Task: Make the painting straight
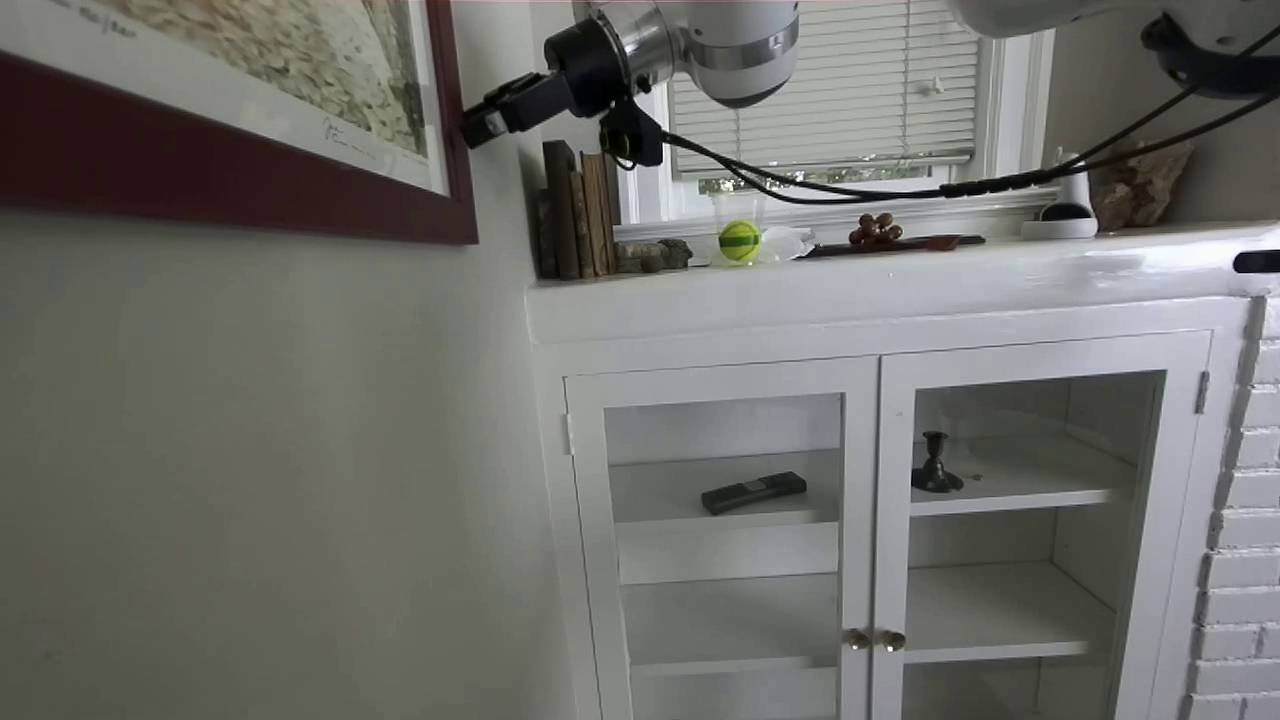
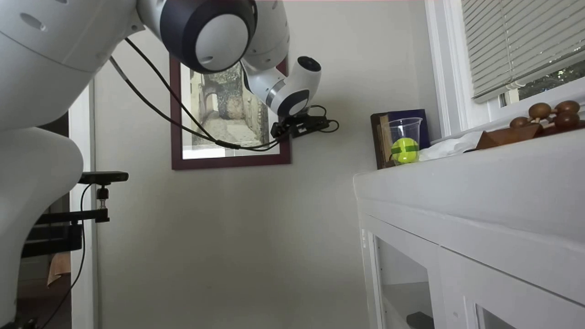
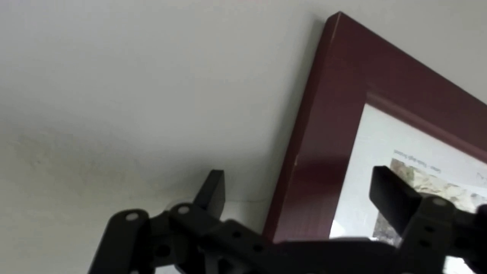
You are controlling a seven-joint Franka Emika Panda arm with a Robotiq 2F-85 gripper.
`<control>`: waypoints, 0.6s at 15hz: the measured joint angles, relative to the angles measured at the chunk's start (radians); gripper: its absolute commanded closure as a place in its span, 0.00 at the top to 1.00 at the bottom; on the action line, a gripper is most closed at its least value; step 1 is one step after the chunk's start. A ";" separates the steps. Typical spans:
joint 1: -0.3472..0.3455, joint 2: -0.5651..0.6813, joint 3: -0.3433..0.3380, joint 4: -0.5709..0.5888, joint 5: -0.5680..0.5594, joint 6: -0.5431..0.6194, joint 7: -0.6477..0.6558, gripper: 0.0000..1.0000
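Observation:
The painting has a wide dark reddish-brown frame and hangs on the wall in both exterior views. In an exterior view its lower edge rises slightly to the right, and the arm hides its upper part. The wrist view shows a frame corner and upside-down lettering. My gripper is at the painting's side edge near its lower corner in both exterior views. In the wrist view the gripper is open, one finger over the wall, the other over the picture, the frame's side between them. I cannot tell whether they touch.
A white cabinet ledge beside the wall holds old books, a clear cup with a yellow-green ball and a brown wooden object. A window with blinds is behind. Black cables hang from the arm across the painting.

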 measured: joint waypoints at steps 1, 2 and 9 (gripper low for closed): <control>-0.001 0.005 0.000 -0.004 0.000 0.006 0.016 1.00; -0.002 0.010 0.000 -0.010 0.000 0.016 0.032 1.00; -0.020 0.057 0.003 -0.071 0.000 0.071 0.133 1.00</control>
